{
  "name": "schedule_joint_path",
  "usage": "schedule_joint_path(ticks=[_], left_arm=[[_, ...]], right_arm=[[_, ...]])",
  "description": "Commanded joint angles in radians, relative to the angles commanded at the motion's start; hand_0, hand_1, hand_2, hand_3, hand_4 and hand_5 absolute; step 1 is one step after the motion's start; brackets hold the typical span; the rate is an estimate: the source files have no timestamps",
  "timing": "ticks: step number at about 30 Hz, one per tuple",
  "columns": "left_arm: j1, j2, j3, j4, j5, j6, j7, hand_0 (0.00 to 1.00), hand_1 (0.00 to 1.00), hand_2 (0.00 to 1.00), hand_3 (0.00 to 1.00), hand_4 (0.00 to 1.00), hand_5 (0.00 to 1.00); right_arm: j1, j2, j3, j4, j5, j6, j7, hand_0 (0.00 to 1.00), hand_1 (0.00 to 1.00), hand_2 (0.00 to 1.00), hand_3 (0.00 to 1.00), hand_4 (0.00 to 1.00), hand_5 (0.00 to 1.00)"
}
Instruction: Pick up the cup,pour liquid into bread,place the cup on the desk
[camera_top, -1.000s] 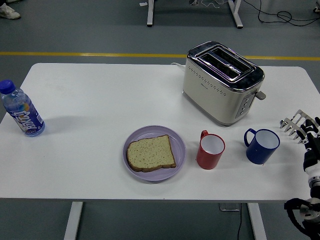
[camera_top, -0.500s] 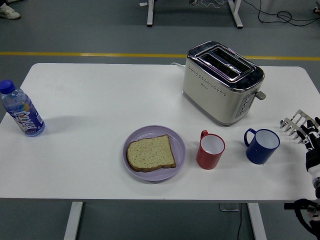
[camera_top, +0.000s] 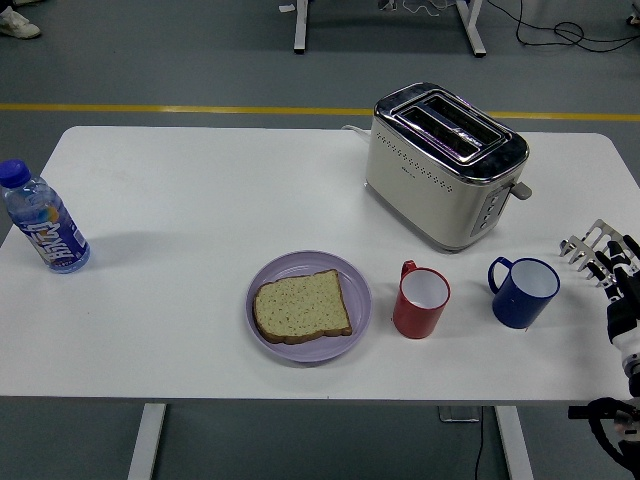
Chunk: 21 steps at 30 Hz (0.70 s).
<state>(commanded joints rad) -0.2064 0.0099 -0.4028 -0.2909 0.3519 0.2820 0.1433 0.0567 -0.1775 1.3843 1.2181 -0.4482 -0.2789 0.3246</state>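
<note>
A red cup (camera_top: 420, 302) stands upright on the white table (camera_top: 180, 320), just right of a purple plate (camera_top: 280, 345) that holds one slice of bread (camera_top: 301, 307). A blue cup (camera_top: 524, 291) stands to the right of the red one, its handle pointing left. My right hand (camera_top: 600, 252) hovers at the table's right edge, right of the blue cup and apart from it, fingers spread and holding nothing. The left arm is out of view.
A cream and chrome toaster (camera_top: 445, 165) stands behind the two cups. A blue water bottle (camera_top: 42, 222) stands at the table's far left edge.
My right hand has shifted slightly to the right and a little lower. Nothing on the table has moved.
</note>
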Motion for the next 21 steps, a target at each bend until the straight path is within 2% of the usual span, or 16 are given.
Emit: schedule_joint_path(ticks=[21], left_arm=[[0.011, -0.002, -0.02, 0.0, 0.034, -0.001, 0.011, 0.681, 0.68, 0.691, 0.544, 0.255, 0.998]], right_arm=[[-0.004, -0.001, -0.015, -0.014, 0.023, -0.006, -0.004, 0.67, 0.583, 0.64, 0.639, 0.75, 0.143]])
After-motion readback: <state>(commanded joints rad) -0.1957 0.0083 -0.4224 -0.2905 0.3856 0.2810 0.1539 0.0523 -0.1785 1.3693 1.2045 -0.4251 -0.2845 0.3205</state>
